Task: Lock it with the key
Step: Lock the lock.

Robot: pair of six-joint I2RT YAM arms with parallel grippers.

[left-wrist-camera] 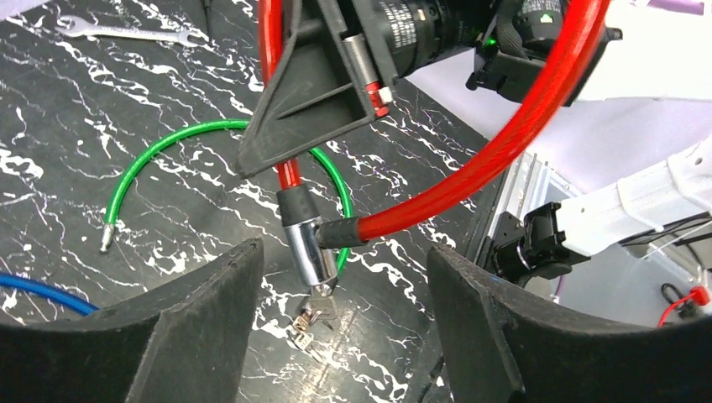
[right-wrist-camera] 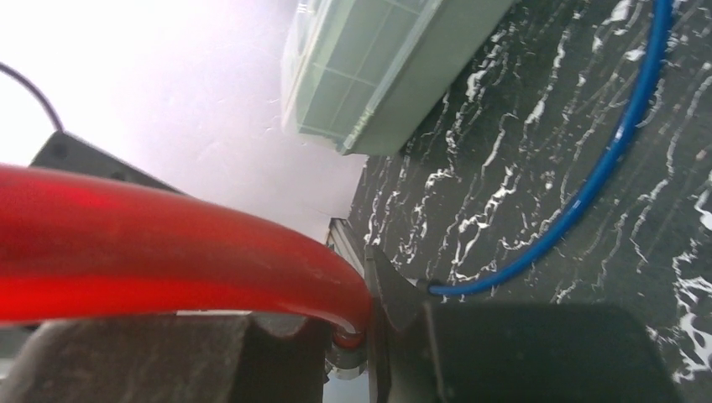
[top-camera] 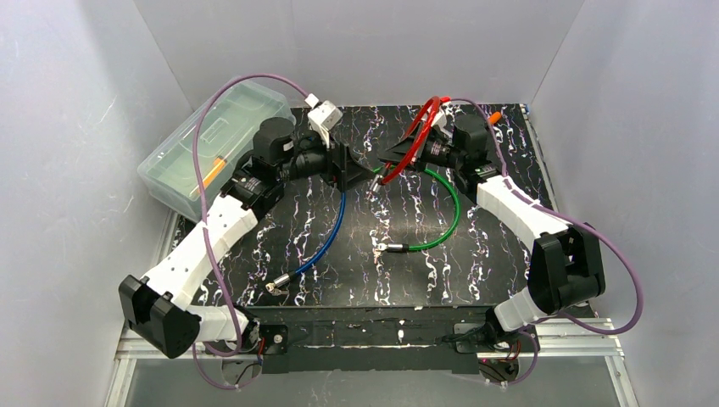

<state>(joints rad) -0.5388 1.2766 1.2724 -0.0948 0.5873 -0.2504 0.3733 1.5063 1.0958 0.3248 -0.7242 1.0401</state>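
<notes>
A red cable lock (left-wrist-camera: 504, 143) hangs in the air above the black mat, looped back into its chrome cylinder (left-wrist-camera: 306, 243). A key (left-wrist-camera: 323, 295) sits in the cylinder's lower end, and a ring with another key (left-wrist-camera: 301, 326) dangles under it. My right gripper (left-wrist-camera: 312, 101) is shut on the red cable (right-wrist-camera: 168, 252) just above the cylinder. My left gripper (left-wrist-camera: 344, 256) is open. Its fingers (left-wrist-camera: 210, 327) stand either side of the cylinder and key, touching neither. From above, the two grippers (top-camera: 366, 172) (top-camera: 392, 157) meet tip to tip at mid-table.
A green cable (top-camera: 441, 225) and a blue cable (top-camera: 326, 237) lie curved on the mat (top-camera: 475, 271). A clear plastic box (top-camera: 216, 140) stands at the back left. A wrench (left-wrist-camera: 126, 32) lies on the mat beyond the green cable. Grey walls enclose the table.
</notes>
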